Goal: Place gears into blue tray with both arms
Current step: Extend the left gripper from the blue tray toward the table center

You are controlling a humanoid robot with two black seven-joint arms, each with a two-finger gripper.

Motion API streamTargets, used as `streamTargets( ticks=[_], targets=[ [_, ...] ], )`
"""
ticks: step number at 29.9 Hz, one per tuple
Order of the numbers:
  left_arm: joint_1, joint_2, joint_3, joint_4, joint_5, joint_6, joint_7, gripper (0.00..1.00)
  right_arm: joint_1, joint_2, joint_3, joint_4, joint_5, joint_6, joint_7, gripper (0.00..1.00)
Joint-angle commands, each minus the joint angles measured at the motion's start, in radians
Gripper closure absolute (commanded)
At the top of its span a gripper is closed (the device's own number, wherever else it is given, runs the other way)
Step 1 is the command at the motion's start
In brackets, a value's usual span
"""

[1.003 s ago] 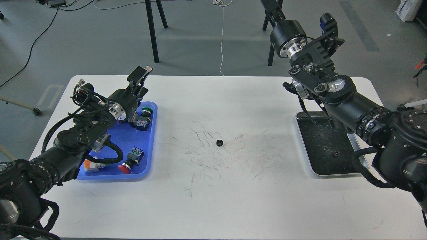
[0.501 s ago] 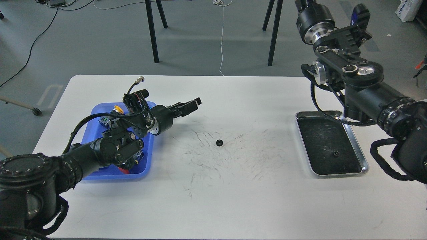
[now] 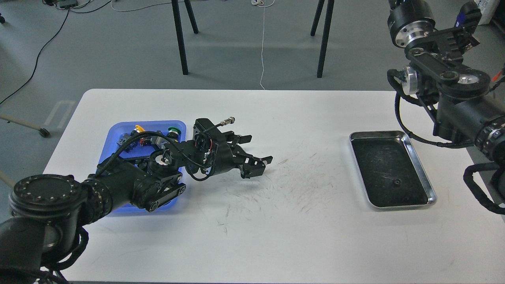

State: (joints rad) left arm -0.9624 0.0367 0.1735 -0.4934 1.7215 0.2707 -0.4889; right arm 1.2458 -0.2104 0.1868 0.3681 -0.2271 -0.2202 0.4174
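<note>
Bright-blue shallow plastic tray near table's left edge, holding coloured push-button switches. Left tool fingers apart, over table centre; gear beneath hidden, risk: knocked aside. Tiny black ring gear in shiny steel tray near right edge. Right tool state cannot tell.

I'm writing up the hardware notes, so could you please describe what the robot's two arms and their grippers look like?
Both arms are black, built of thick cylindrical segments with ribbed collars and polished silver joint rings. Loose black cables loop along the left arm and the right arm. The left gripper has two blocky black fingers, with a silver-tipped connector and thin red wires behind it. The right arm shows a small blue part near its top.
</note>
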Motion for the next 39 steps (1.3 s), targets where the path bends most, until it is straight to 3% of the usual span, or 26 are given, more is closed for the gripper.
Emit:
streamTargets(
  ticks=[1,11,17,22,39],
  targets=[
    [-0.013,-0.003,0.001,0.0,0.044,0.01,0.0,0.02,0.0,-0.001,-0.006,-0.001,0.0,-0.001,0.0,0.03],
    [0.001,-0.026,0.057,0.012,0.046,0.01,0.0,0.06,0.001,0.0,-0.018,-0.001,-0.001,-0.001,0.001,0.02],
    [0.001,-0.037,0.061,0.024,0.046,0.01,0.0,0.15,-0.005,0.0,-0.023,-0.001,-0.001,0.001,0.003,0.02],
    [0.001,-0.037,0.067,0.052,0.049,0.01,0.0,0.31,-0.003,0.0,-0.023,-0.001,-0.003,-0.001,0.003,0.03],
    [0.007,-0.037,0.103,0.052,0.047,0.01,0.0,0.4,-0.002,0.0,-0.023,-0.006,-0.006,-0.001,0.004,0.02]
  ],
)
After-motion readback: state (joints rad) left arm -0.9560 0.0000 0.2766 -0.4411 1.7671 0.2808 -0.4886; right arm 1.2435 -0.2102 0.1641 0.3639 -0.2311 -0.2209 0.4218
